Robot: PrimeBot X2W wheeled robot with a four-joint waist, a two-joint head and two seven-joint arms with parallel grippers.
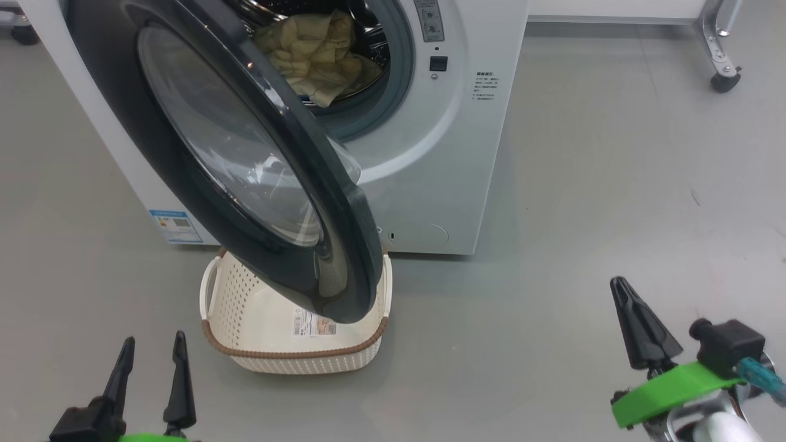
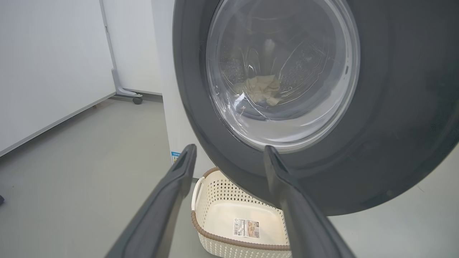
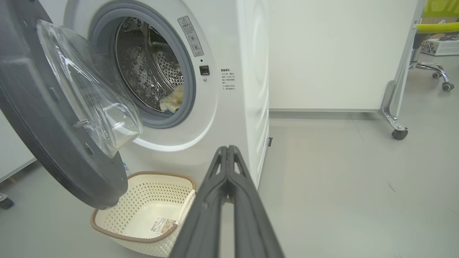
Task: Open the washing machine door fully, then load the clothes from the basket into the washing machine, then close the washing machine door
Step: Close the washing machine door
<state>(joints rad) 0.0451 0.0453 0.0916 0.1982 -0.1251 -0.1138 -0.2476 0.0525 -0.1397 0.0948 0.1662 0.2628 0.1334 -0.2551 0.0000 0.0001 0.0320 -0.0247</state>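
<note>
**Door ajar, clothes in drum, basket on floor under door**

Head view: The washing machine (image 1: 442, 153) stands on the grey floor (image 1: 583, 184). Its door (image 1: 227, 135) is swung out on the left hinge, partly open, and tilts across the opening. The clothes (image 1: 313, 55) lie bunched inside the machine, seen past the door's top edge. The basket (image 1: 295, 362) sits on the floor right in front of the machine, its rear half under the door's lower edge; a label sticker (image 1: 314, 323) shows on its bare bottom. Left gripper (image 1: 154, 337) is at lower left, fingers spread wide, holding nothing, well apart from the basket. Right gripper (image 1: 621, 294) is at lower right, fingers pressed into one point, nothing between them, over open floor.

Left wrist view: Fingers wide apart, pointing at the door's outer face. Clothes are visible through the glass, low in the drum. Basket is below the door, beside the machine's foot.

Right wrist view: Fingers closed flat together, gripping nothing. The door's inner glass bulge faces the grey gasket (image 3: 186, 89). Clothes rest at the bottom of the steel drum (image 3: 150, 71). Basket is on the floor beneath the door's edge.
</note>
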